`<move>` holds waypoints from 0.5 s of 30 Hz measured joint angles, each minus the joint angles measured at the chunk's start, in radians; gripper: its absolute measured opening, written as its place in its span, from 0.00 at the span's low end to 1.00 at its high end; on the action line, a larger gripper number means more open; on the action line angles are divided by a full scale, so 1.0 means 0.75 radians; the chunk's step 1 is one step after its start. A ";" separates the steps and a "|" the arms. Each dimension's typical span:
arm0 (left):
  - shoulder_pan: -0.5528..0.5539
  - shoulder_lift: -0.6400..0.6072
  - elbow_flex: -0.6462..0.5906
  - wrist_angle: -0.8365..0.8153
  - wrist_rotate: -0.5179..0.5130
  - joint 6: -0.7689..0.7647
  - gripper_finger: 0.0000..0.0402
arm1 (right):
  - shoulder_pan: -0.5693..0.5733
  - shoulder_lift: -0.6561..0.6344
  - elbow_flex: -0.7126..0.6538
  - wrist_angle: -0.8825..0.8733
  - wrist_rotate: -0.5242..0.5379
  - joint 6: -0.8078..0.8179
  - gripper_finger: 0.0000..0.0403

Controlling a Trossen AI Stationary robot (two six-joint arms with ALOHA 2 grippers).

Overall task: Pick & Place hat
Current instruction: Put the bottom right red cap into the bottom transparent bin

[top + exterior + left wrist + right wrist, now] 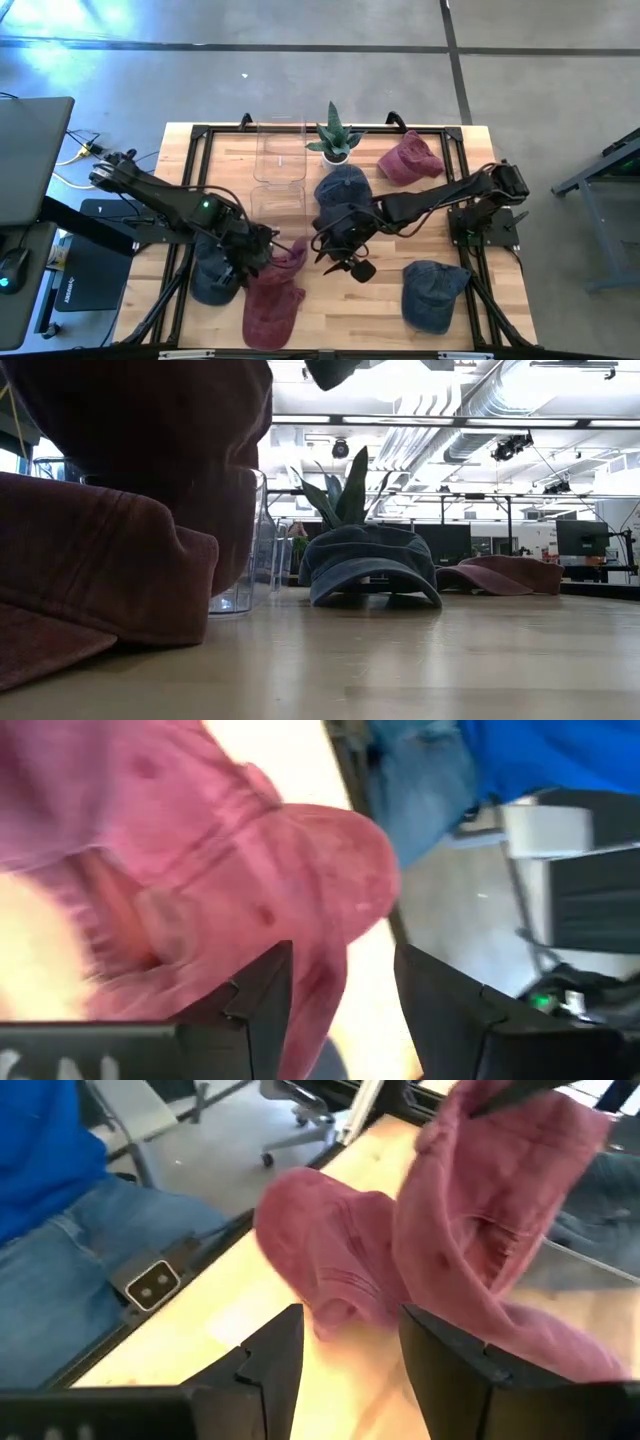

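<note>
Currently the faded maroon cotton cap (273, 300) is seen draped on the wooden slatted table (380, 310) at its front-left part, crown lifted toward the left gripper (262, 247), brim lying toward the table's front edge, so its long axis runs roughly front to back. The pick step is judged to be in hand. Left fingers (255, 1005) stand apart with cloth between them, unclamped; the right gripper (335, 262), fingers (270, 1365) likewise apart, hovers just beside, so closing on the crown is called for next.

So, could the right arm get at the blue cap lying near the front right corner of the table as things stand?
Probably yes. The blue cap lies alone on bare table, nothing on it. The right gripper hangs near the middle of the table with fingers apart and nothing held; the left gripper is busy at the maroon cap.
</note>
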 joint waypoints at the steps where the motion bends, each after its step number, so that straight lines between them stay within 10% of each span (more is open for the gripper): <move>1: 0.000 0.000 0.031 -0.039 -0.044 0.001 0.43 | 0.007 -0.011 0.000 -0.024 0.025 0.002 0.39; 8: 0.000 -0.002 0.222 -0.318 -0.528 -0.051 0.43 | 0.117 -0.096 -0.004 -0.237 0.327 0.139 0.34; 15: 0.006 0.035 0.172 -0.101 -0.893 -0.020 0.41 | 0.290 -0.218 -0.244 -0.217 0.704 0.400 0.30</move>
